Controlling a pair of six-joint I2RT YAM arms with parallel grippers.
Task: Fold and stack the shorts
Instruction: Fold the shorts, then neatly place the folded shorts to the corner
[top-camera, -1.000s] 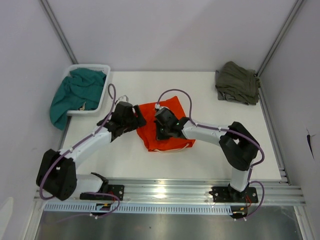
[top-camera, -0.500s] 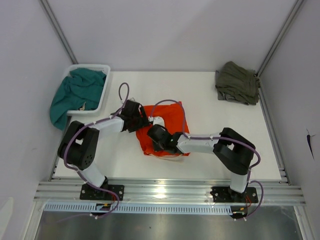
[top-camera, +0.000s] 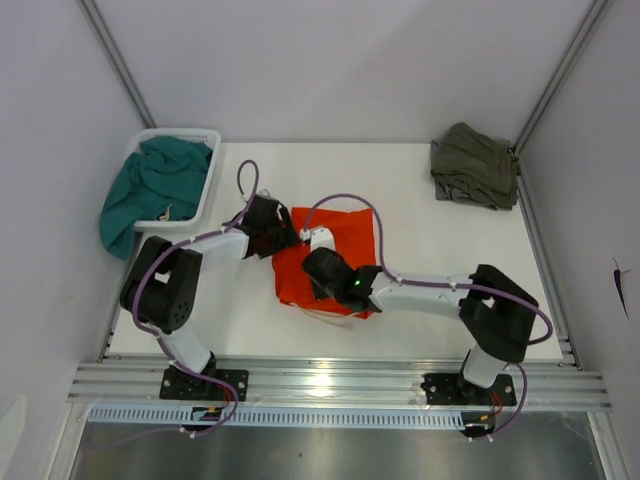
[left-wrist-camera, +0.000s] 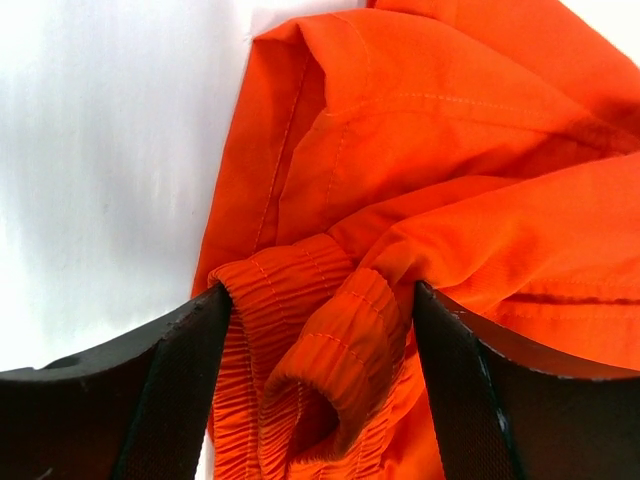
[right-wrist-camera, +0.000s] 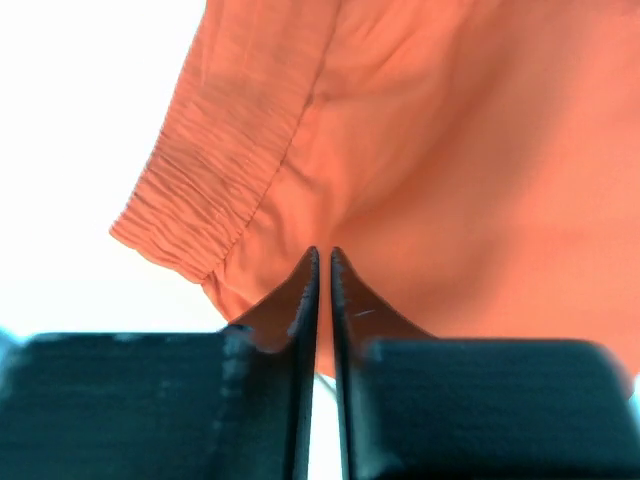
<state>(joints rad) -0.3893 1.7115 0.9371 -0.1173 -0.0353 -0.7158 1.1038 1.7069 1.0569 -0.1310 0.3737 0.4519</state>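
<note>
Right gripper (top-camera: 318, 283) swung toward 3 o'clock, fingers together, apparently empty. Left gripper (left-wrist-camera: 318, 330) apart, straddling orange shorts (top-camera: 330, 262) waistband; soft, limp — grip waistband.

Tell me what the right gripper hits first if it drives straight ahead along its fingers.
Most likely the orange shorts: the right gripper, jaws together, points straight at that fabric just beyond its tips. How much gap remains is unclear.
</note>
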